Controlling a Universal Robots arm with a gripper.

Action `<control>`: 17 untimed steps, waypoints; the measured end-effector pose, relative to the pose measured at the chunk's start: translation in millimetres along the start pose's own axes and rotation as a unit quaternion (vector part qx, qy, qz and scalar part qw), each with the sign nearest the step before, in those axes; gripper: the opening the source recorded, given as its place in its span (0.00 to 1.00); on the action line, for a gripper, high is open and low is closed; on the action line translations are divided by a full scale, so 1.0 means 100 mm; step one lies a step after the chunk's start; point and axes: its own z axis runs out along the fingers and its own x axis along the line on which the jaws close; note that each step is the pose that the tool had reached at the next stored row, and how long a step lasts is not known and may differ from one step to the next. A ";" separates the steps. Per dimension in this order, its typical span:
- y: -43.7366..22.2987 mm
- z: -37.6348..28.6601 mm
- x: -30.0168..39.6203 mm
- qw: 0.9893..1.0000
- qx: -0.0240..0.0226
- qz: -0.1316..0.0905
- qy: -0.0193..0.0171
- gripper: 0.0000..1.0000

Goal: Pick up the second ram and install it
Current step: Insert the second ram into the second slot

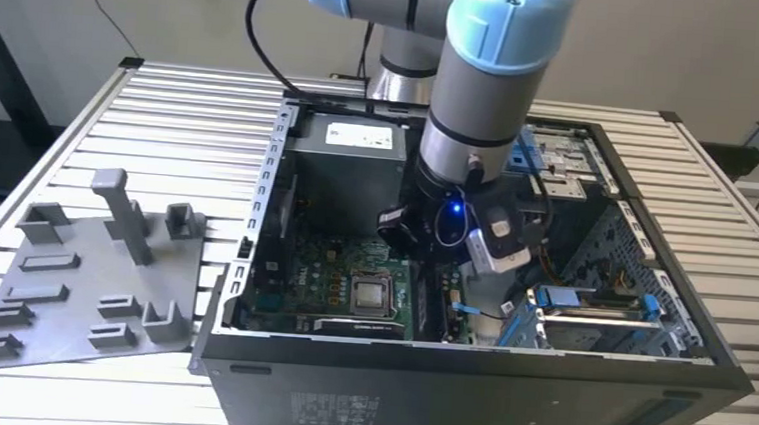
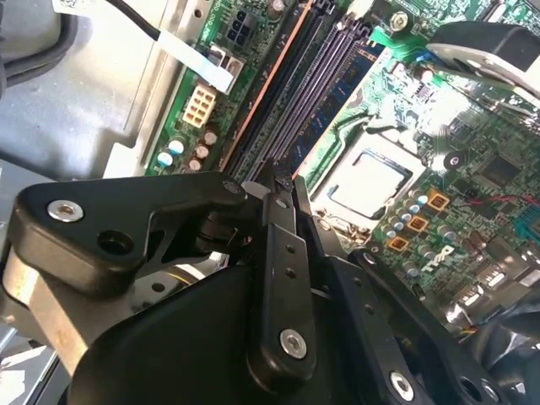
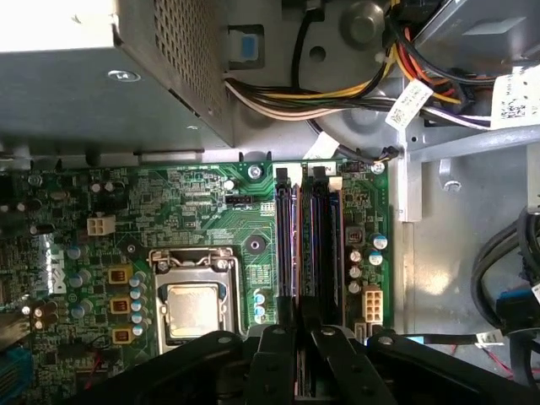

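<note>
One gripper [image 2: 285, 184] hangs over mobo slots [image 3: 325, 236] in PC case [image 1: 474, 400]; I can't tell if its fingers [image 2: 272, 207] pinch the 2nd ram. Blue stick [image 2: 364, 63] sits seated beside CPU [image 3: 196, 308].

Green motherboard [image 3: 211, 211] with black slots [image 3: 308, 245] and orange-yellow squares, silver processor [image 3: 192, 308], black hand [image 2: 283, 253], grey arm [image 1: 482, 89] with pale blue caps, grey fixture plate [image 1: 87, 282], white ribbed worktop [image 1: 185, 129], black case [image 1: 474, 400].
</note>
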 end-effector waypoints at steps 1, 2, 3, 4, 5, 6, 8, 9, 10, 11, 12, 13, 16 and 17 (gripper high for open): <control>0.000 0.003 0.000 1.000 0.000 0.000 0.000 0.14; 0.000 0.006 0.000 1.000 0.000 0.000 0.000 0.14; 0.000 0.007 0.000 1.000 0.000 0.000 0.000 0.14; -0.001 0.008 0.000 1.000 0.000 0.000 0.000 0.14; -0.002 0.011 0.000 1.000 0.000 0.000 0.000 0.14; -0.002 0.012 0.000 1.000 0.000 0.000 0.000 0.14; -0.004 0.018 0.000 1.000 0.000 0.000 0.000 0.14; -0.006 0.021 -0.001 1.000 0.000 0.000 0.000 0.14; -0.008 0.023 -0.001 1.000 0.000 0.000 0.000 0.14; -0.010 0.023 -0.001 1.000 0.000 0.000 0.000 0.14; -0.013 0.023 -0.001 1.000 0.000 0.000 0.000 0.14; -0.015 0.024 -0.001 1.000 0.000 0.000 0.000 0.14; -0.017 0.025 -0.003 1.000 0.000 0.000 0.000 0.14; -0.017 0.026 -0.006 1.000 0.000 0.000 0.000 0.14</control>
